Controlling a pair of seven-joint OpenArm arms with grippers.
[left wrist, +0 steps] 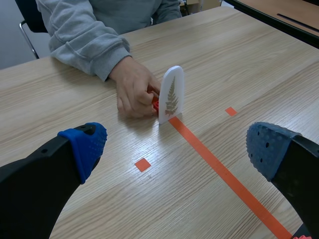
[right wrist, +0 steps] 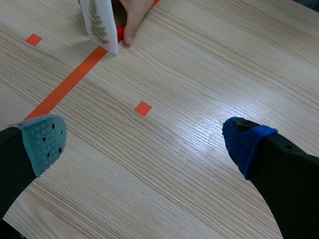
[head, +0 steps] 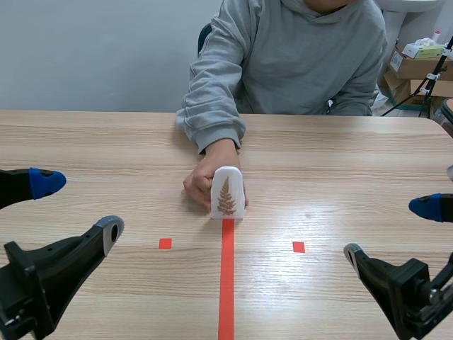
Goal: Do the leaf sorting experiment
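Your left gripper and right gripper had jaws wide apart above the worktop; a person's hand gripped the upright leaf card.

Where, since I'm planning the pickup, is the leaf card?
In the scene view, the leaf card stands upright mid-table partway along the orange-red tape line, with a person's hand behind it.

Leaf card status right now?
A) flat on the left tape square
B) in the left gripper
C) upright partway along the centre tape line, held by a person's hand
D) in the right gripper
C: the leaf card stands upright partway along the tape line with the person's hand behind it. The left gripper and right gripper are both open, short of it.
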